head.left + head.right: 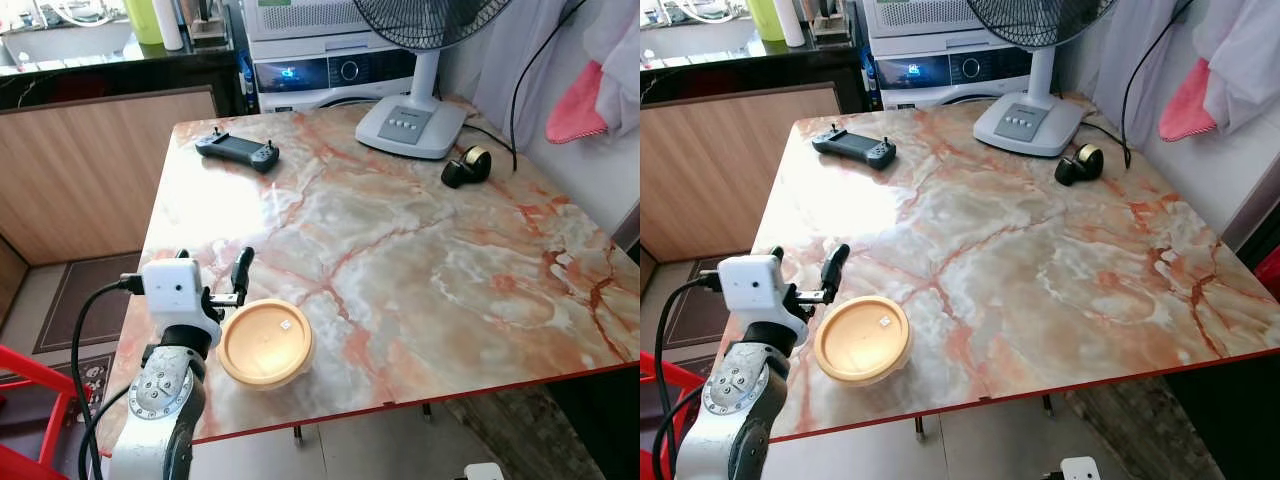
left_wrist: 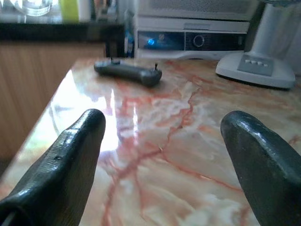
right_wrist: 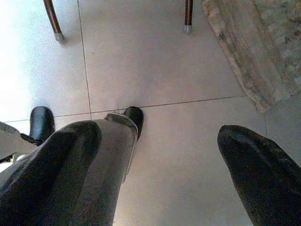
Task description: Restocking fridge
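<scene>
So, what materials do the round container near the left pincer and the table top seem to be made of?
The round container looks like matte, pale orange plastic: uniform colour, a moulded rim, a small label on its lid. The table top looks like polished marble or a marble-pattern laminate: reddish veins and strong glare, with a thin red edge. The open left pincer is beside the container.

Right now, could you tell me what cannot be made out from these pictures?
- What the lidded container holds: its tan lid covers it in both eye views.
- The fan: its head is cut off by the top edge.
- The display on the white appliance: too small to read.
- The fridge: I cannot locate one.
</scene>
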`<state>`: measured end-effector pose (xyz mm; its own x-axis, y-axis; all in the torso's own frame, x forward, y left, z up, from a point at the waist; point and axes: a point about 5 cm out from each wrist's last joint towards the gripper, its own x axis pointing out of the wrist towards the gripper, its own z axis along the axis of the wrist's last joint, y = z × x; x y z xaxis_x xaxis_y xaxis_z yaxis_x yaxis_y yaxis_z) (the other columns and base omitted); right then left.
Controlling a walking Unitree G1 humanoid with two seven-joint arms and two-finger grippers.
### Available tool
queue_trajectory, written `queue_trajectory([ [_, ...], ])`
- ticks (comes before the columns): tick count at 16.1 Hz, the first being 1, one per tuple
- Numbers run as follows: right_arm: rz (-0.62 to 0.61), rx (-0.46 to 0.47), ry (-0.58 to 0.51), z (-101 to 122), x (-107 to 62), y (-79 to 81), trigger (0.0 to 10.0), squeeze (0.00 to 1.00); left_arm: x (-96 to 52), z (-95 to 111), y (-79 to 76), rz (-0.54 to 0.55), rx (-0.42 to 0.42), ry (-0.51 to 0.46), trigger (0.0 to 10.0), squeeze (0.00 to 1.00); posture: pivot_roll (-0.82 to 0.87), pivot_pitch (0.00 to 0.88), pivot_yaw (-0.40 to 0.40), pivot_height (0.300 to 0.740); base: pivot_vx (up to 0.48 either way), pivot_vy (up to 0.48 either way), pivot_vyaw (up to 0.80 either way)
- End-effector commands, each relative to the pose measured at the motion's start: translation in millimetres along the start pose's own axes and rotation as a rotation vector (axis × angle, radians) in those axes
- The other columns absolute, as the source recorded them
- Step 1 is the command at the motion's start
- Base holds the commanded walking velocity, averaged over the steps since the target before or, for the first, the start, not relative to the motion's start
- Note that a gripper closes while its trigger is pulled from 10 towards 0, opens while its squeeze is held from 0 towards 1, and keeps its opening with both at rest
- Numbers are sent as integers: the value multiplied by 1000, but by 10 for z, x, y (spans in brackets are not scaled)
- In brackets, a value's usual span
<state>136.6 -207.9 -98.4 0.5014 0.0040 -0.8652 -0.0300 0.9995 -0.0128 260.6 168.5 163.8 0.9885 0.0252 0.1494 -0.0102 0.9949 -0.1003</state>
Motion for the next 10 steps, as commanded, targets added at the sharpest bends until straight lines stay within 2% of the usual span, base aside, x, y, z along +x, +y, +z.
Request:
queue_trajectory([
  [1,0,-3,6,-21,-3,7,10000,0,-41,-12,94,49,-34,26,10000,0,80,63,33,740,0,0,0],
  [2,5,-26,15,-14,-1,2,10000,0,-94,-143,76,-55,-102,130,10000,0,94,70,30,740,0,0,0],
  [3,6,-33,17,-12,0,1,10000,0,-119,-166,56,-95,-91,150,10000,0,94,70,30,740,0,0,0],
  [4,5,-33,17,-12,0,0,10000,0,-151,-187,71,-89,-129,167,10000,0,91,74,35,740,0,0,0],
  [6,3,-26,14,-14,-2,-2,10000,0,-157,-210,226,37,-185,177,10000,0,87,77,34,740,0,0,0],
  [9,4,-35,14,-13,-2,-6,10000,0,-179,-249,359,39,-205,209,10000,0,86,84,29,740,0,0,0],
  [10,1,-35,14,-16,-4,-12,10000,0,-197,-256,365,20,-229,218,10000,153,86,86,28,740,0,0,0],
])
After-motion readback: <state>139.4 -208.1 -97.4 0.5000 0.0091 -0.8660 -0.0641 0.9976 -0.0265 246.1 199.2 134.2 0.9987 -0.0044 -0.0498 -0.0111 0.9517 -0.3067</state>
